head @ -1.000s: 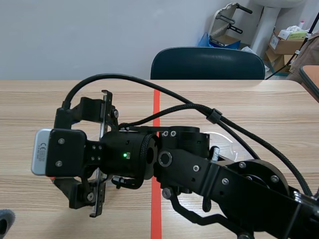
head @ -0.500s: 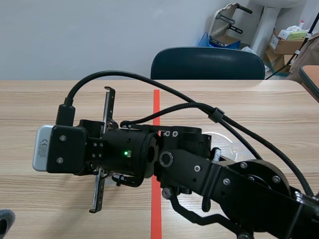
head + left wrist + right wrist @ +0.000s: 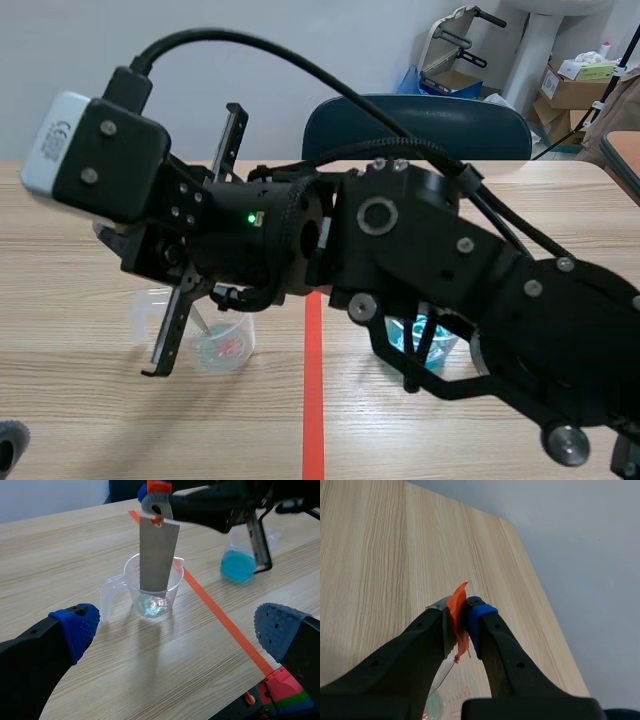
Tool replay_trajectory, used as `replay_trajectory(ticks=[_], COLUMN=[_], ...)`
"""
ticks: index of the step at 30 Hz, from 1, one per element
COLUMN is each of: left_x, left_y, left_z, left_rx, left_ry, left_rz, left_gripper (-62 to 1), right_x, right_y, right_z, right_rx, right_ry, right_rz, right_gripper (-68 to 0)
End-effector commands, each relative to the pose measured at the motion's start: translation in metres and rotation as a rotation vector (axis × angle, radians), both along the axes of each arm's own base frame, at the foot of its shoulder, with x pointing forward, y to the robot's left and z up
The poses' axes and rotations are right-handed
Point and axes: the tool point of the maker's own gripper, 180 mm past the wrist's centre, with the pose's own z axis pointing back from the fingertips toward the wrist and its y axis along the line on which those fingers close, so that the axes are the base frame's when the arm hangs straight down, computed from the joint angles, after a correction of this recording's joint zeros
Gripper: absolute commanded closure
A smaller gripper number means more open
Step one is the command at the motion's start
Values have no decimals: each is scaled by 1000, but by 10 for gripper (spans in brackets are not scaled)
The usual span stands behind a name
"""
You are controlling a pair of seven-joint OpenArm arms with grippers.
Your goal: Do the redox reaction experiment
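The right pincer [image 3: 459,622] is closed on the orange tab [image 3: 456,600] at the top of the grey metal strip [image 3: 159,555]. The strip hangs nearly upright, and its lower end is inside the clear cup [image 3: 150,587], just above the small amount of liquid at the bottom of the cup. I cannot tell if the strip still touches this liquid. The left pincer [image 3: 177,627] is wide open and holds nothing; it is on the near side of the cup, above the table [image 3: 75,540]. The second cup, with blue liquid [image 3: 239,564], stands well apart from the first, on the far side of the orange tape line.

In my judgement, the step in hand is to lift the strip out of the cup. To do it well, the strip should go straight up out of the cup's mouth, away from the rim and the handle. The cup looks light, so a sideways push could tip it. The grip on the thin tab should be firm.
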Motion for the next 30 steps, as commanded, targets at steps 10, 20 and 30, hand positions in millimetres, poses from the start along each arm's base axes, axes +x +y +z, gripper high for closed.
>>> replay_trajectory(ticks=[10,20,30], left_x=[3,3,3], left_y=[-4,-4,-4], left_z=[10,9,9], left_rx=[-18,-17,-17], left_ry=[-33,-31,-30], left_rz=[-2,-2,-2], left_gripper=[-623,-623,-623], right_x=[15,28,14], right_y=[-2,3,3], right_z=[59,90,112], right_rx=[88,63,69], right_ry=[44,42,-2], right_rz=[-39,-59,-44], right_gripper=[-5,-5,-5])
